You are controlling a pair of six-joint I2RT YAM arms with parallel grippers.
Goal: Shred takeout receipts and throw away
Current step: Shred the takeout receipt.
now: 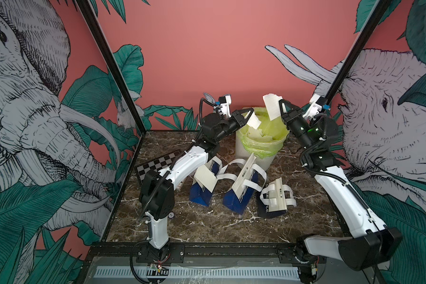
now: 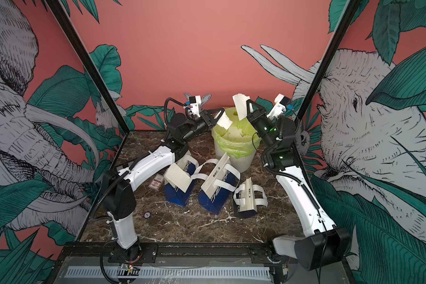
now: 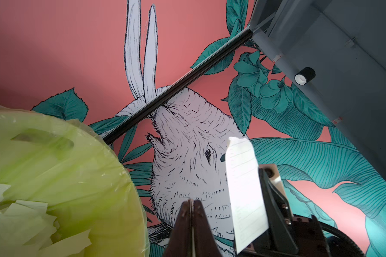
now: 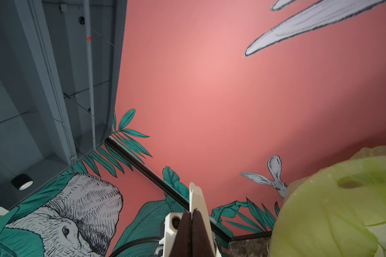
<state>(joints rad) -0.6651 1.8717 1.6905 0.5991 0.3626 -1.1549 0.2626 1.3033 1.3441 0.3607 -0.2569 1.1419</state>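
Discard step: right end effector (image 1: pixel 280 101) clamped a torn white paper receipt strip (image 1: pixel 271 105), left end effector (image 1: pixel 249 118) pinched a smaller scrap (image 1: pixel 254 122), both above the far green-lined white bin (image 1: pixel 256 147); next move judged to be releasing both.

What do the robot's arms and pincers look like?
The left arm and right arm have smooth white shells, chunky black joints and ribbed black cables. The left gripper and right gripper are black triangles with dark brown fingers. A green light glows on the right arm.
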